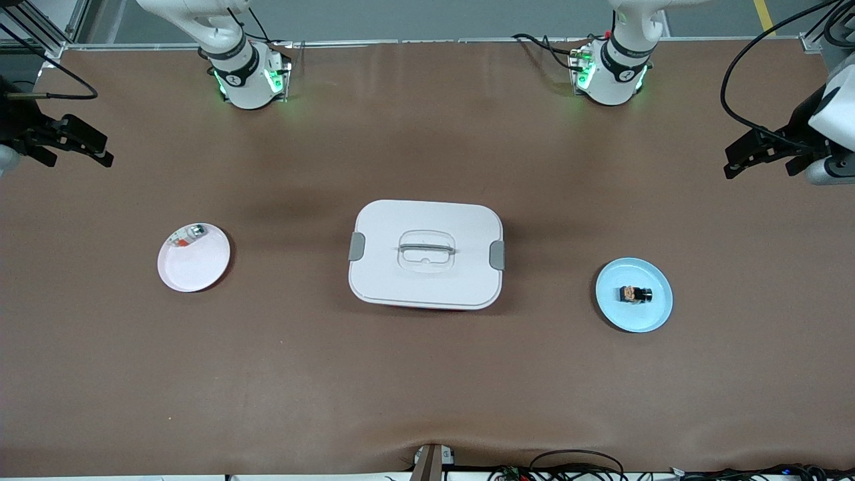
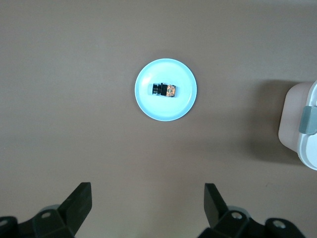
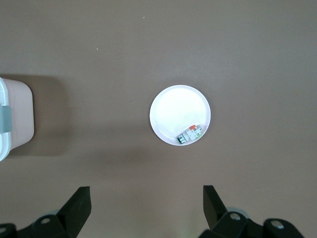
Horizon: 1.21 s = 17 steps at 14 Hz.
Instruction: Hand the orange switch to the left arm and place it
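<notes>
Left gripper: mine, empty, fingers spread wide, up in the air over the table edge at my left arm's end. From its wrist view the two fingertips stand well apart with bare table between them.
Right gripper: mine too, empty and spread just as wide, up over the table edge at my right arm's end. Its fingertips frame bare table in the right wrist view.
Blue plate: the thing nearest the front camera, flat on the table toward my left arm's end, well apart from the box.
Black piece: lying on its side near the middle of the blue plate, a small black block with an orange face; I touch it with neither gripper.
Box: white, lid on, in the middle of the table, right between the two plates, so it stands across the straight line from one plate to the other. A grey latch sits at each end, a recessed handle in the lid.
White plate: toward my right arm's end, a little farther from the front camera than the blue one.
Orange switch: small, clear-grey, with orange and green bits, lying at the white plate's rim on the part farthest from the front camera.
Arm bases: both at the table edge farthest from the front camera, green lights on.
</notes>
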### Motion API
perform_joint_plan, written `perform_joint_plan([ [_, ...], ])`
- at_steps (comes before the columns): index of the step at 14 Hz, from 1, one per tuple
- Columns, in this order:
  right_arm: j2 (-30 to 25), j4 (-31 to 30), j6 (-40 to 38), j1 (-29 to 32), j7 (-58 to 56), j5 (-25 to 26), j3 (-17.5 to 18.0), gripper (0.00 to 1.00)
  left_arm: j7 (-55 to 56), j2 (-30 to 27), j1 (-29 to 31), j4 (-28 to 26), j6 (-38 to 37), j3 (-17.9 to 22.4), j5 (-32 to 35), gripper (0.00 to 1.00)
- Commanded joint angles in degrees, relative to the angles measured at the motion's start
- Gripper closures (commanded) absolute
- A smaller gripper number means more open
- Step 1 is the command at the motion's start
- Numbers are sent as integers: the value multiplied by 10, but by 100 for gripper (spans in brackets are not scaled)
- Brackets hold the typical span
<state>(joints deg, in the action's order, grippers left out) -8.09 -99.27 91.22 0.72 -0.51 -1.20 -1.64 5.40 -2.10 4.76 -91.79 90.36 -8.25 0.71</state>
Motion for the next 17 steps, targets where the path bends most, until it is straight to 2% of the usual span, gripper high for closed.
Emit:
perform_joint_plan([
  [1, -1, 7, -7, 4, 6, 5, 5, 0, -7, 7, 0, 16, -9, -1, 8, 0],
  [17, -1, 10, -6, 3, 6, 5, 6, 0, 27, 1, -1, 23, -32, 0, 3, 0],
])
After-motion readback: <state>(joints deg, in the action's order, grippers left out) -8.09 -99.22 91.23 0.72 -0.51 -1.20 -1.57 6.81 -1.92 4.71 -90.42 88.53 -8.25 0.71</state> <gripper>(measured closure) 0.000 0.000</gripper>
